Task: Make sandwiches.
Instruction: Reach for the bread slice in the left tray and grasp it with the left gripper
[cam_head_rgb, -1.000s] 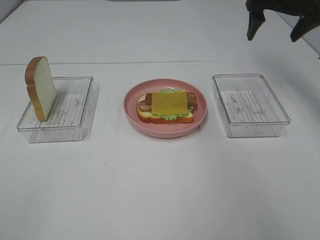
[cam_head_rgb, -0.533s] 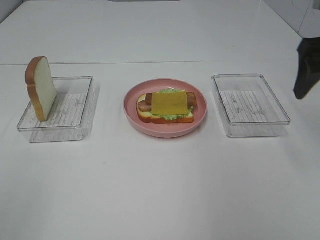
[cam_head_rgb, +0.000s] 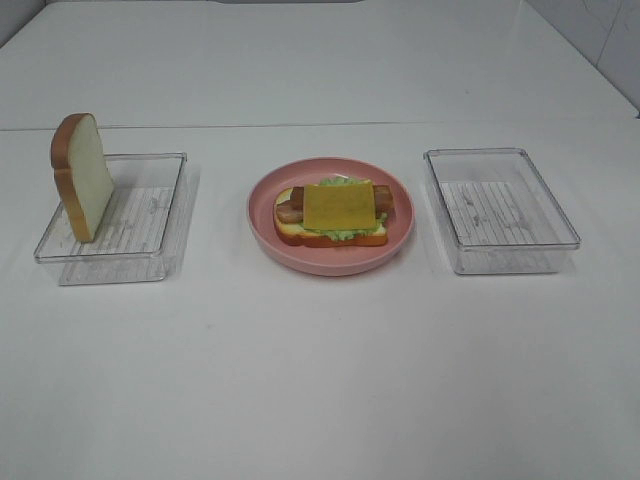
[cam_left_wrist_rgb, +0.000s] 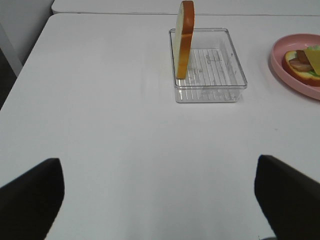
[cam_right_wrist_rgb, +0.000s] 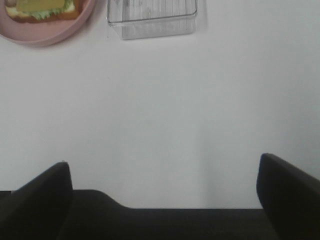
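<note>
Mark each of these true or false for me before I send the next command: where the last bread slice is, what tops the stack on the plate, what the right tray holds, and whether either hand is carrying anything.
1. The spare bread slice stands upright in the left tray. True.
2. The stack on the pink plate is already topped with bread. False: the yellow cheese square lies on top, uncovered.
3. The right tray holds a bacon strip. False: nothing shows inside it.
4. The left hand is open and carries nothing. True.
5. The right hand grips the lettuce. False: it is open and empty; the lettuce sits in the stack.
</note>
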